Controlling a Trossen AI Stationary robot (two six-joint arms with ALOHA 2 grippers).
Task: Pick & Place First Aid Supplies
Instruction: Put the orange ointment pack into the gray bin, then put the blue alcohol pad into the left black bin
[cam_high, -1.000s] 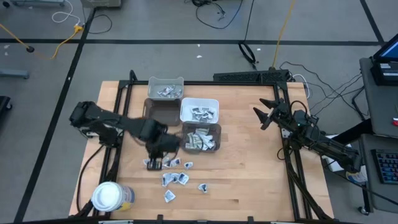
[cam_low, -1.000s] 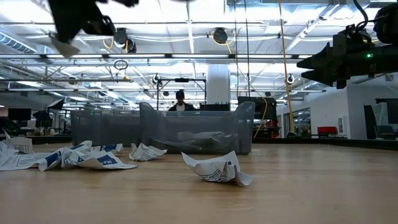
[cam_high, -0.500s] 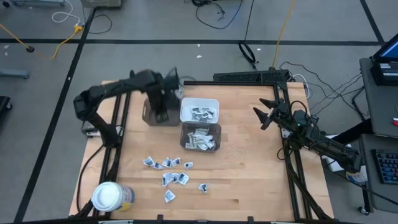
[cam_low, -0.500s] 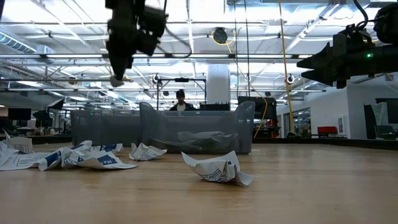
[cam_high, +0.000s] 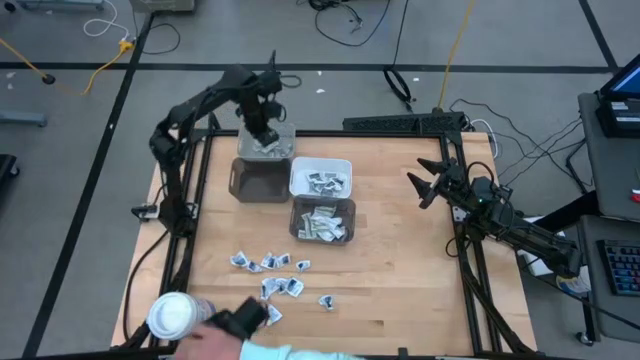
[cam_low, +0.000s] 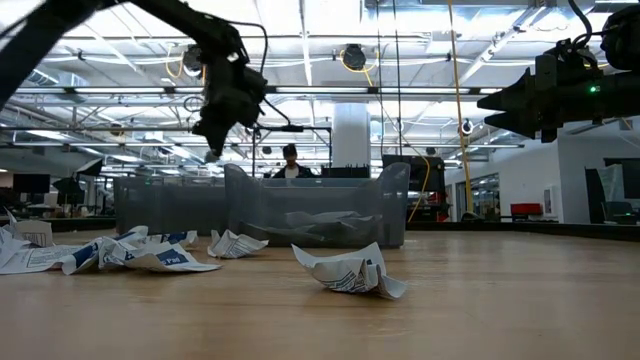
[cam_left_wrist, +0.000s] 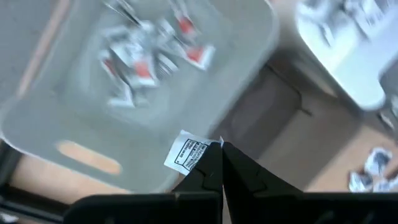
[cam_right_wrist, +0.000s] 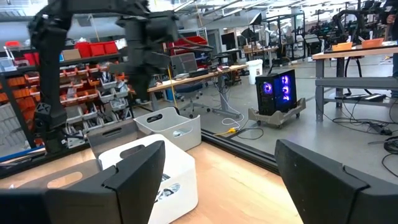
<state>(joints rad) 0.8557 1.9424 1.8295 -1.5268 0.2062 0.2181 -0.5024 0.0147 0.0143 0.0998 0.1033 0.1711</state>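
- two arms work the wooden table (cam_high: 400, 270), and only one is busy: the left arm reaches to the upper centre-left of the high view, the right arm waits at the right edge.
- four bins cluster at upper centre: the far grey bin (cam_high: 266, 143), an empty dark bin (cam_high: 258, 180) below it, a white bin (cam_high: 320, 177) to its lower right, and a clear bin (cam_high: 322, 221) lower still.
- the left gripper (cam_high: 262, 128) hangs over the far grey bin; in the left wrist view its fingers are pinched together on one white packet (cam_left_wrist: 188, 152), which sticks out to one side of the tips.
- the relation that matters, as i judge it: the bin's open floor lies straight below the pinched packet, among packets with red print already there, so letting go should drop it inside.
- the right gripper (cam_high: 428, 183) sits with its fingers spread wide apart, holding nothing, well apart from the bins.
- loose packets (cam_high: 275, 275) lie scattered in the lower centre of the high view, nearer the left arm than the right.
- a white-lidded jar (cam_high: 172, 315) stands at lower left, and a person's bare hand (cam_high: 238, 320) comes in at the bottom edge just beside it.
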